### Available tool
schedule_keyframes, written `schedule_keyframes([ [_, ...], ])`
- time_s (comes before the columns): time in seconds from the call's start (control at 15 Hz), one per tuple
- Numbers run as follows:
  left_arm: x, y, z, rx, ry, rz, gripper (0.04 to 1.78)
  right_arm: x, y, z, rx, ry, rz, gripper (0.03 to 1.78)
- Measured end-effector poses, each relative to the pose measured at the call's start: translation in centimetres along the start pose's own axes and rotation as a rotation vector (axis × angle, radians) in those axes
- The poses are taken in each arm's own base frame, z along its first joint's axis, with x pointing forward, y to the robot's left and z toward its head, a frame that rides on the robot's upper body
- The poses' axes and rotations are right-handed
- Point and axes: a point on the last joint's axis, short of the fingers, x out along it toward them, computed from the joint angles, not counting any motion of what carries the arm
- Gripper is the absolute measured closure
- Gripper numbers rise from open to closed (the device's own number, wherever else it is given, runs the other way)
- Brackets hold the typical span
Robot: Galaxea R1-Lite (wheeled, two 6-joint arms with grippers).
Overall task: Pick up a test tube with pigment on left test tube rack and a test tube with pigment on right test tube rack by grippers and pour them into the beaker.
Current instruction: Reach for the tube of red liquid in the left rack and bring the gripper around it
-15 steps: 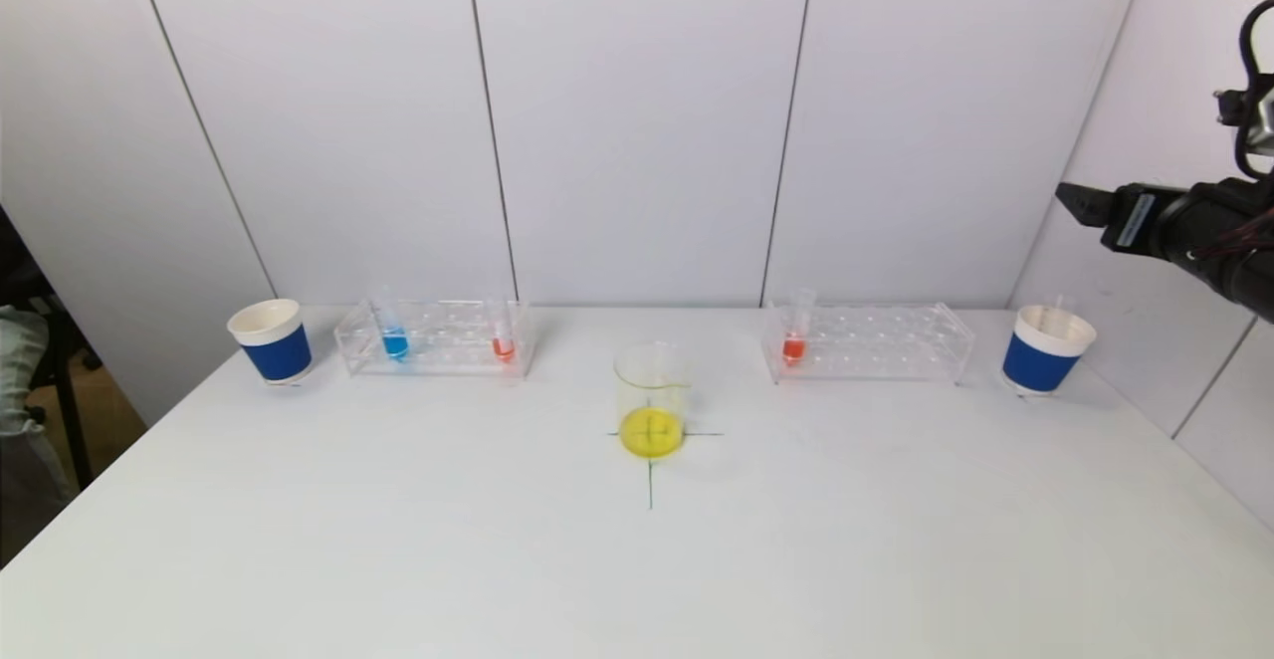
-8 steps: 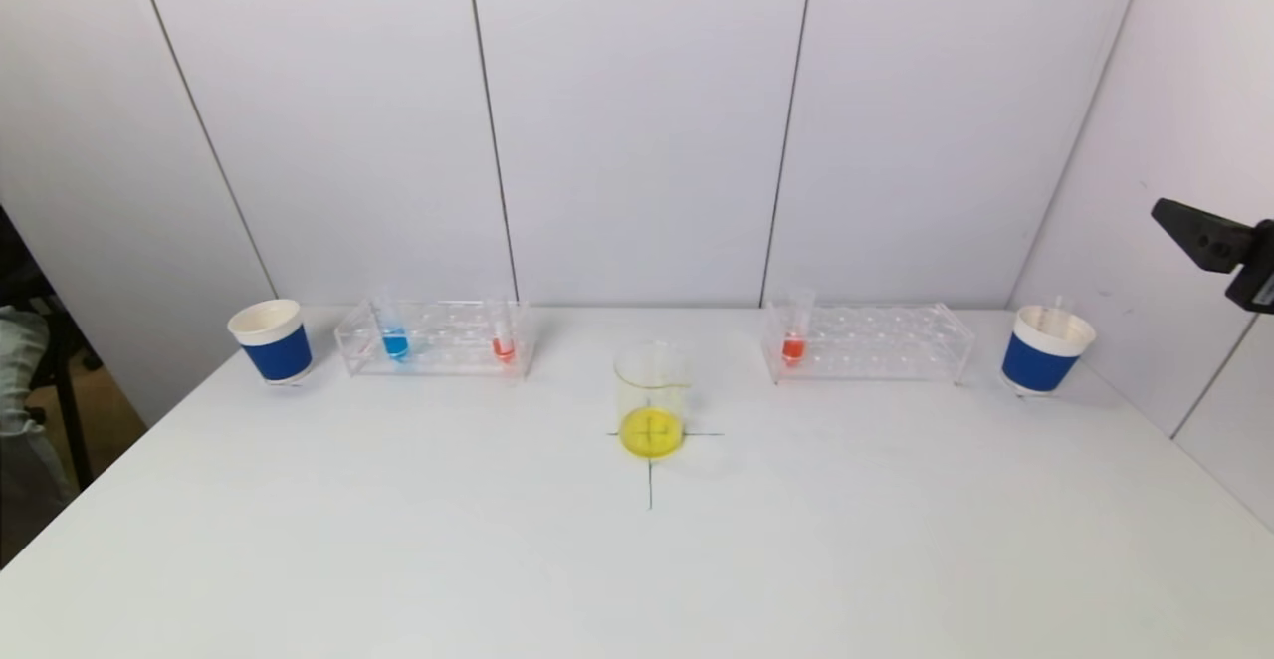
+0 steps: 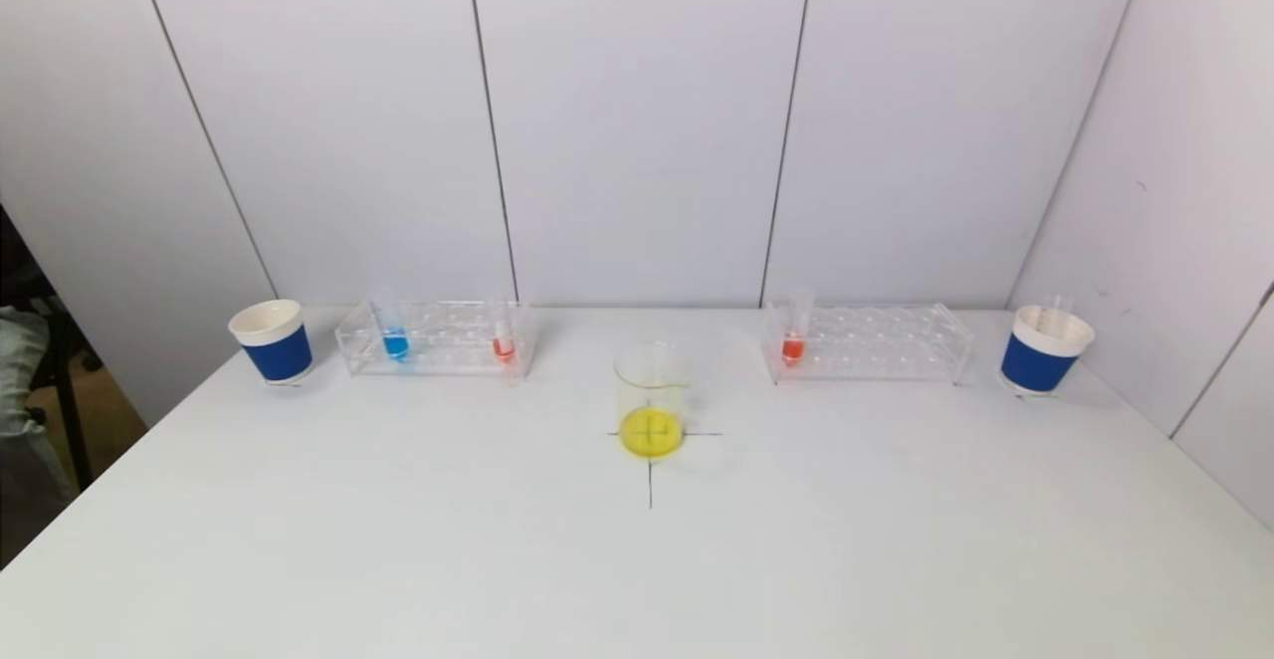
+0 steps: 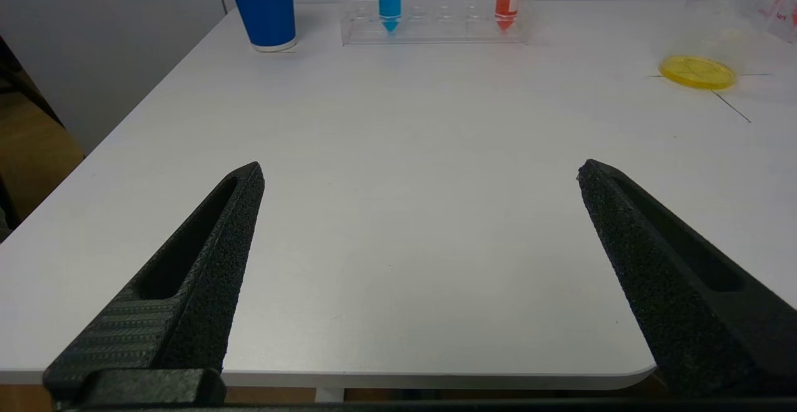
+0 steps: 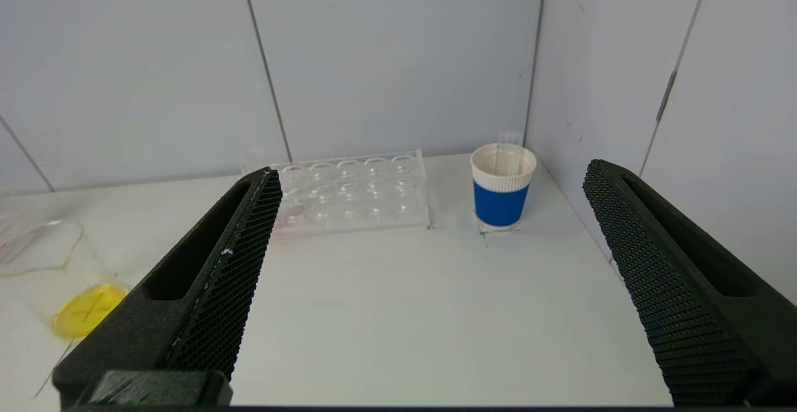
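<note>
Both grippers hang empty over the table's [image 3: 398, 540] near edge, the left gripper [image 4: 420, 172] and right gripper [image 5: 433, 175] each spread wide. By the far edge, the left rack [image 3: 438, 338] holds a blue tube [image 3: 394, 338] and a red tube [image 3: 504, 340], while the right rack [image 3: 876, 342] holds one red-orange tube [image 3: 793, 340]. The beaker [image 3: 652, 400], yellow liquid inside, stands mid-table between the racks, a blue cup [image 3: 271, 341] and another cup [image 3: 1044, 349] near the far corners.

No readable text, labels or numbers anywhere.
</note>
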Motion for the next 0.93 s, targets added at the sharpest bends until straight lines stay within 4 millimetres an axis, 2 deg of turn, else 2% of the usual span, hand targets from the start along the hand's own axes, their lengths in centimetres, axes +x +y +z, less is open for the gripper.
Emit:
schedule_keyframes([
  [0.27, 0.0, 0.0, 0.0, 0.000, 0.000, 0.000, 0.06, -4.6, -0.2, -2.2, 0.021, 0.042, 0.067, 0.05],
  [0.47, 0.0, 0.0, 0.0, 0.000, 0.000, 0.000, 0.06, -7.1, -0.3, -3.8, 0.024, 0.040, 0.101, 0.05],
  [0.67, 0.0, 0.0, 0.0, 0.000, 0.000, 0.000, 0.06, -8.6, -0.4, -4.6, 0.026, 0.018, 0.104, 0.05],
  [0.93, 0.0, 0.0, 0.0, 0.000, 0.000, 0.000, 0.06, -9.6, -0.5, -5.0, 0.020, -0.021, 0.118, 0.05],
])
